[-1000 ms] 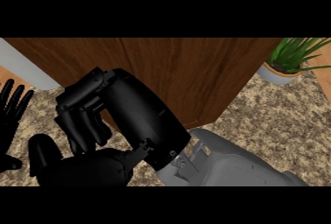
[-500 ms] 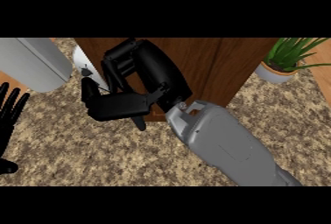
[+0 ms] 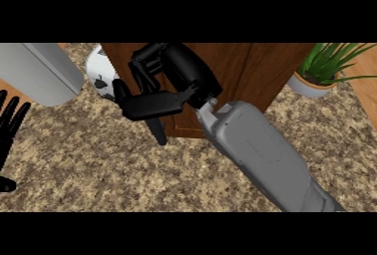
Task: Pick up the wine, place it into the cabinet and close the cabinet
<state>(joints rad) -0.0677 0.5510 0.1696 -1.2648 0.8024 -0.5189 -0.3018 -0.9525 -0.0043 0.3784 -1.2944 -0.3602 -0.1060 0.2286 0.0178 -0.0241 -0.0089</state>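
The wine shows nowhere in the head view. The brown wooden cabinet point(image 3: 250, 69) stands at the back centre, its front facing me. My right hand point(image 3: 158, 102) lies against the cabinet's left front edge. Its fingers are relaxed and slightly bent, its thumb points left with its tip bent up, and nothing shows in it. The grey right forearm point(image 3: 258, 149) runs in from the lower right. At the left edge my left hand point(image 3: 10, 127) rests open with its fingers up.
A grey rounded object point(image 3: 37, 69) stands at the back left. A white rounded thing with dark marks point(image 3: 99, 74) peeks out between it and the cabinet. A potted green plant point(image 3: 324, 67) stands to the cabinet's right. The speckled counter point(image 3: 88, 164) spreads in front.
My right hand has moved away from me, up to the cabinet's front. Its thumb, which was at the lower left a second ago, has moved up with it. The left hand stays put.
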